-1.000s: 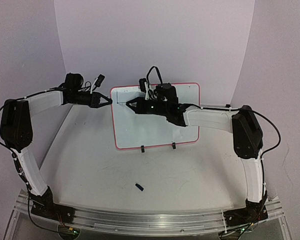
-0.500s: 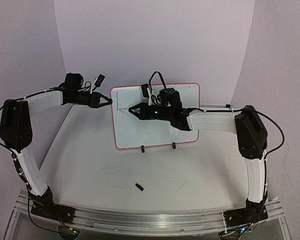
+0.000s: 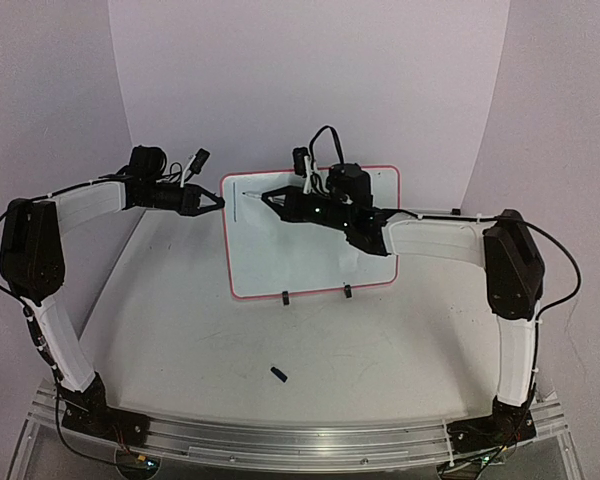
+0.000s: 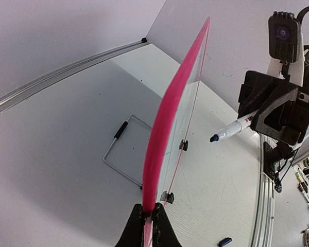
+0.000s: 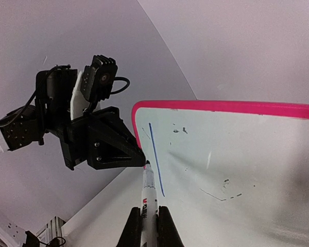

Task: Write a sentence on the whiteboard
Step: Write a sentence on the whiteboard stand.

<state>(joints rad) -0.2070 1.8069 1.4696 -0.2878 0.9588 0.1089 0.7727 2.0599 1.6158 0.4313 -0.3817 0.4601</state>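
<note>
The whiteboard (image 3: pixel 310 262), white with a red-pink rim, stands upright on two black clip feet (image 3: pixel 284 297). My left gripper (image 3: pixel 218 200) is shut on its left rim; the left wrist view shows the board edge-on (image 4: pixel 167 118) running up from that gripper (image 4: pixel 149 212). My right gripper (image 5: pixel 150 211) is shut on a white marker (image 5: pixel 149 190). The marker's blue tip (image 4: pixel 214 138) hangs a little off the board's face near the upper left corner. The only writing is one blue near-vertical stroke (image 5: pixel 157 160) by the left rim; no sentence shows.
A small dark marker cap (image 3: pixel 278 374) lies on the table in front of the board. A wire stand (image 4: pixel 118 154) rests on the table behind the board. Purple walls close in the back and sides. Faint grey smudges (image 5: pixel 221 195) mark the board.
My right gripper with the marker dipped along the board's left side, then rose to the upper left. The left arm and the board have not moved.
</note>
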